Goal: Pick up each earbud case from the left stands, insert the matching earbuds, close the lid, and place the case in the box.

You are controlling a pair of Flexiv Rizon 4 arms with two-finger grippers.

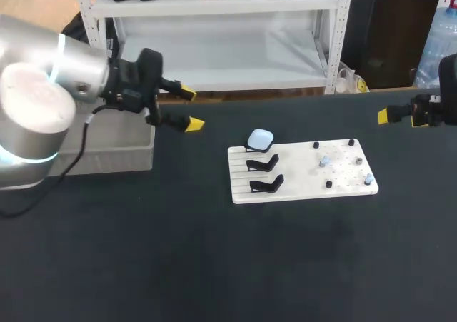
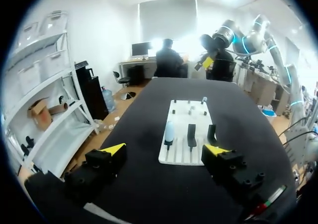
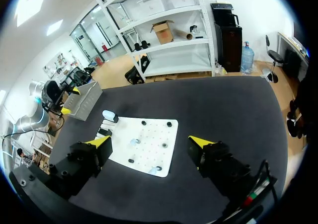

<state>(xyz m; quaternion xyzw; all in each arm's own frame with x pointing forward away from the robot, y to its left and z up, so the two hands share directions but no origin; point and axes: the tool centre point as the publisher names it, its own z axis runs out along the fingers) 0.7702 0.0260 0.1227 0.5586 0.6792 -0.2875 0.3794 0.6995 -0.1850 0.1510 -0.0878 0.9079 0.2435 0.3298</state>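
Observation:
A white board (image 1: pixel 300 188) lies mid-table with three black stands along its left side. The far stand holds a pale blue earbud case (image 1: pixel 260 138); the other two stands (image 1: pixel 264 174) are bare. Small earbuds (image 1: pixel 324 161) sit among black pegs on the board's right half. My left gripper (image 1: pixel 183 108) hangs open above the table, left of the board and beside the grey box. My right gripper (image 1: pixel 403 115) is open at the far right, well clear of the board. The left wrist view shows the case (image 2: pixel 169 132) ahead of the open gripper (image 2: pixel 165 149). The right wrist view shows the case (image 3: pixel 110 116) beyond the open gripper (image 3: pixel 150 142).
A grey open box (image 1: pixel 107 147) stands at the table's left edge, behind my left arm. The dark table top (image 1: pixel 214 265) stretches wide in front of the board. In the right wrist view the box (image 3: pixel 82 100) sits beyond the board (image 3: pixel 154 134).

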